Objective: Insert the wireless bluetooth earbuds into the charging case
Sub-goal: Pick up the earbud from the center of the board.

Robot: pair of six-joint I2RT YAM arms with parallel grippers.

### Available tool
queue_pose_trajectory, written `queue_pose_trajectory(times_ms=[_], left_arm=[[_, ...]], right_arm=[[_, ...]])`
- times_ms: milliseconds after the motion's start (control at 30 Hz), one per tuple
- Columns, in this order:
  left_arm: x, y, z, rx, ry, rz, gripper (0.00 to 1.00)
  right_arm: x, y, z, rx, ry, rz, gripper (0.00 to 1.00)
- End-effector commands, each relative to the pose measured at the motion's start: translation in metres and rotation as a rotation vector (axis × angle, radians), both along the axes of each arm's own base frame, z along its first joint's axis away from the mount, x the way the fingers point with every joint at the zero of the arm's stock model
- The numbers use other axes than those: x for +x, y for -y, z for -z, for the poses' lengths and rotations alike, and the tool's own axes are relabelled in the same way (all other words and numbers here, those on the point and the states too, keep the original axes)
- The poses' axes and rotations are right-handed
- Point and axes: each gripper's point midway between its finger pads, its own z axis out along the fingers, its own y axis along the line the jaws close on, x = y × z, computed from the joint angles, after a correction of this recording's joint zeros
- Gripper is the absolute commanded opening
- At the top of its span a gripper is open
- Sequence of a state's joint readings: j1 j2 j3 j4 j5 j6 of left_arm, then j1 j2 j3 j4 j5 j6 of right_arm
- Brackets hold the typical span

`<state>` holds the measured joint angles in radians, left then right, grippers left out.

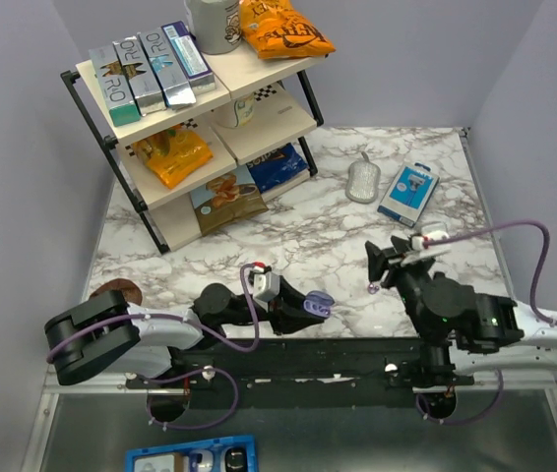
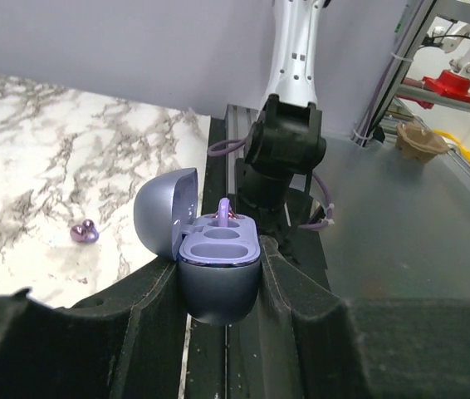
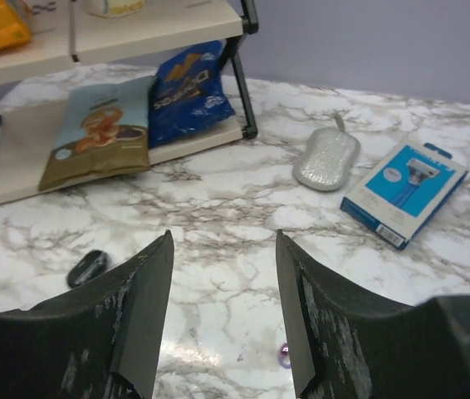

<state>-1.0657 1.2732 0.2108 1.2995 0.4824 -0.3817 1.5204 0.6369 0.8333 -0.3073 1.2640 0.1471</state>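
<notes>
Two black robot arms reach over a white marble table [image 1: 308,236] with grey veins. The left gripper [image 2: 218,262] is clamped narrow on a small, rounded, glossy lavender charging case [image 2: 218,287]. One black finger presses against each side, holding the case upright over the near part of the table. The case's domed lid stands open and, in the left wrist view, is tipped back to the left. The two nearest of its oval wells are empty. A short lilac stub rises from a farther well by the hinge, and I cannot tell whether it is a bud.

One tiny, glossy purple earbud [image 2: 84,232] lies loose on the marble, apart from the case, on the side toward the right arm. The right gripper [image 3: 222,237] hangs above the table close to that earbud, its jaws spread wide with nothing between them. In the right wrist view the earbud shows low down between the two fingers.

Farther back lie a silvery glittering oval pad [image 1: 362,182] and, just beside it, a blue boxed razor [image 1: 407,193]. At the back left stands a black-framed wooden rack [image 1: 264,133] stocked with snack packets and boxes.
</notes>
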Motion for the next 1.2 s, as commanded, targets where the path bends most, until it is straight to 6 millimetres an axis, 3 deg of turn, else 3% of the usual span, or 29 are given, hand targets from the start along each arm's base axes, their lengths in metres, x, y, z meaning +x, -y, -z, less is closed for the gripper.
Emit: queue_pose_trajectory(times_ms=[0, 33, 100, 133, 200, 233, 267, 333, 500, 633, 800, 967, 1167], left_arm=[[-0.005, -0.016, -0.045, -0.193, 0.154, -0.059, 0.00], [-0.007, -0.017, -0.044, -0.191, 0.151, -0.059, 0.00], [-0.007, -0.023, -0.041, -0.191, 0.152, -0.081, 0.00], [-0.007, -0.025, -0.040, -0.188, 0.152, -0.085, 0.00], [-0.006, -0.031, -0.038, -0.189, 0.147, -0.109, 0.00], [-0.007, -0.032, -0.037, -0.188, 0.150, -0.112, 0.00], [-0.009, -0.035, -0.036, -0.190, 0.151, -0.111, 0.00], [-0.007, -0.037, -0.033, -0.183, 0.145, -0.127, 0.00], [-0.017, -0.038, -0.023, -0.165, 0.142, -0.119, 0.00], [-0.024, -0.037, -0.016, -0.149, 0.134, -0.107, 0.00], [-0.027, -0.036, -0.012, -0.141, 0.131, -0.105, 0.00], [-0.031, -0.034, -0.009, -0.132, 0.129, -0.095, 0.00], [-0.032, -0.033, -0.006, -0.122, 0.127, -0.090, 0.00]], right_arm=[[0.015, -0.033, 0.018, -0.033, -0.128, -0.091, 0.62], [0.031, -0.028, 0.024, -0.042, -0.157, -0.038, 0.62], [0.040, -0.033, 0.036, -0.005, -0.231, -0.070, 0.62], [0.057, -0.018, 0.042, 0.012, -0.258, -0.006, 0.62], [0.065, -0.015, 0.058, 0.058, -0.346, -0.021, 0.62], [0.079, 0.004, 0.067, 0.078, -0.385, 0.047, 0.62], [0.081, 0.010, 0.087, 0.072, -0.460, 0.071, 0.62], [0.082, 0.017, 0.116, 0.067, -0.563, 0.092, 0.58], [0.053, 0.022, 0.197, 0.049, -0.757, 0.115, 0.51], [0.035, 0.026, 0.237, 0.049, -0.847, 0.128, 0.44], [0.036, 0.021, 0.247, 0.040, -0.874, 0.131, 0.42], [0.032, 0.023, 0.271, 0.013, -0.951, 0.172, 0.43], [0.034, 0.030, 0.275, 0.017, -0.945, 0.235, 0.45]])
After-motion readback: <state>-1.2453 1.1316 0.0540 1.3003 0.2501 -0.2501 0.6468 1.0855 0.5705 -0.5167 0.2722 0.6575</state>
